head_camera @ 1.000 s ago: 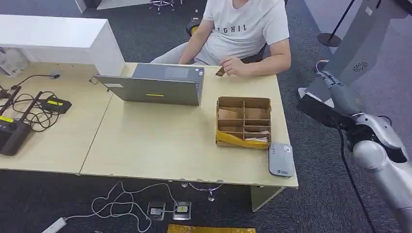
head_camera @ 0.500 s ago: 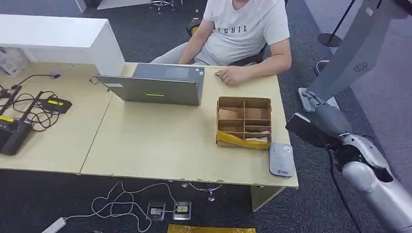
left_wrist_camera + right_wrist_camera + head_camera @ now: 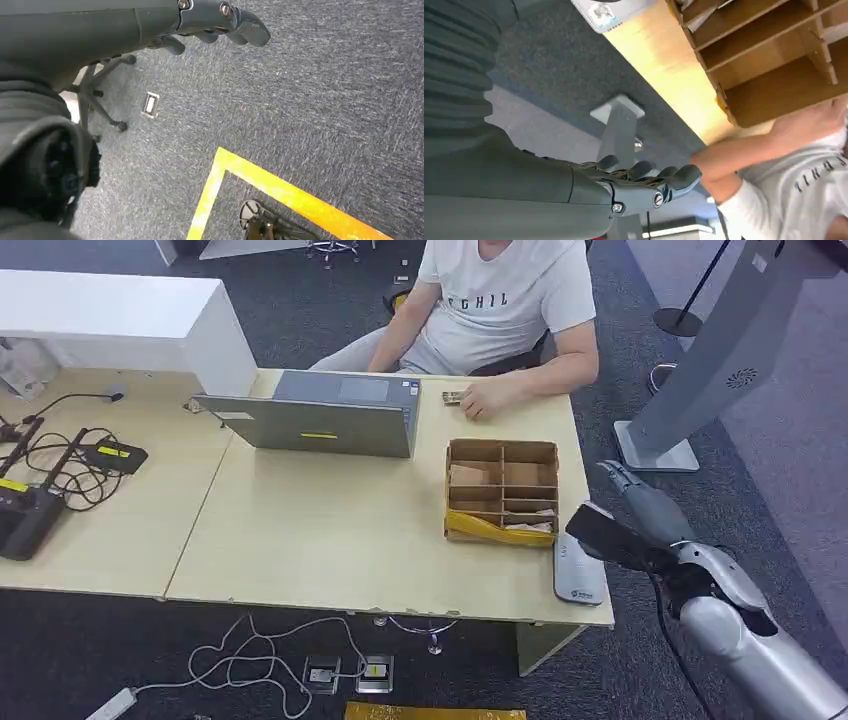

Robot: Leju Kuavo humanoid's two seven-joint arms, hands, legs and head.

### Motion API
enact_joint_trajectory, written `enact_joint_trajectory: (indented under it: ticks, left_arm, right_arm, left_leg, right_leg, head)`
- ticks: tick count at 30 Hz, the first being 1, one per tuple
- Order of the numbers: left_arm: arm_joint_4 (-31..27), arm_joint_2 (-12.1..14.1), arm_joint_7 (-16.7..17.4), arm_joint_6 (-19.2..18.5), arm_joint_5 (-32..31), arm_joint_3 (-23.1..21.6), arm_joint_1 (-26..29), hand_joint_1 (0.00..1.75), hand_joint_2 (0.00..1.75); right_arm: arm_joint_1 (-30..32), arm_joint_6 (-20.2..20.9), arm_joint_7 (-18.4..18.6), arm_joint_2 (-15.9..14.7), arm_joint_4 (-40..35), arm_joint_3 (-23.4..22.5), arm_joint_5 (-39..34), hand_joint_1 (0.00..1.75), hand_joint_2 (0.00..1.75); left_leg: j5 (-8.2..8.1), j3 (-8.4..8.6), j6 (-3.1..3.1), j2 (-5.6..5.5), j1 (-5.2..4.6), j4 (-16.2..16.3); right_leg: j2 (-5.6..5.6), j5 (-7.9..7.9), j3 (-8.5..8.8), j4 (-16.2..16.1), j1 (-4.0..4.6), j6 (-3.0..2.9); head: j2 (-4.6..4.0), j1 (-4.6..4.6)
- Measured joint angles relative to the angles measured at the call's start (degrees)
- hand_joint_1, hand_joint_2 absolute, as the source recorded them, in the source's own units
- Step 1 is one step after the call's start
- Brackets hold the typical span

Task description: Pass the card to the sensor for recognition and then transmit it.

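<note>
Right hand [image 3: 640, 502] has dropped from beside the grey stand toward the table edge over the last second. It now sits at about 3 o'clock of the box [image 3: 502, 490], just off the table's corner, above the sensor [image 3: 578, 568]. In the right wrist view the fingers [image 3: 659, 177] are extended, and I see nothing in them; a black flat part juts from the wrist, no card visible there. Left hand [image 3: 220, 20] hangs over the carpet with its fingers extended, holding nothing.

Card [image 3: 453, 397]: small brownish piece at 12 o'clock of the box, on the table [image 3: 300, 530], just beside the person's hand [image 3: 487, 397]. A second ago that hand held it raised; now it lies flat. Judgement: the pickup isn't done, and the right hand is moving closer to the card and closer to the sensor.

Materials: box is corrugated cardboard with dividers, a yellow pouch at its front. Sensor is a flat grey plastic slab with rounded corners. Table is pale wood laminate. Laptop [image 3: 320, 415] is matte grey.
</note>
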Motion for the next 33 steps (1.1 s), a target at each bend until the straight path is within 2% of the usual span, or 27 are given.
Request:
enact_joint_trajectory:
  ticks: [12, 33]
  left_arm:
    - [0.0, -0.6, 0.3, 0.5, -0.5, 0.0, -0.1, 0.00, 0.00]
    - [0.0, -0.8, 0.3, -0.2, -1.1, 0.0, -0.2, 0.00, 0.00]
  right_arm:
    - [-0.2, -11.6, -5.4, 4.6, 3.5, 2.6, 16.3, 0.00, 1.75]
    - [-1.0, -12.3, -5.8, 10.8, 10.6, 2.7, 18.7, 0.00, 1.75]
  left_leg:
    - [0.00, -0.01, 0.00, 0.00, 0.01, 0.0]
    - [0.01, -0.01, -0.01, -0.01, 0.01, 0.0]
  right_leg:
    - [-0.02, 0.00, 0.01, 0.0, 0.01, 0.00]
    - [-0.01, 0.00, 0.00, 0.0, 0.01, 0.00]
  head:
    - [0.00, 0.00]
    - [0.00, 0.00]
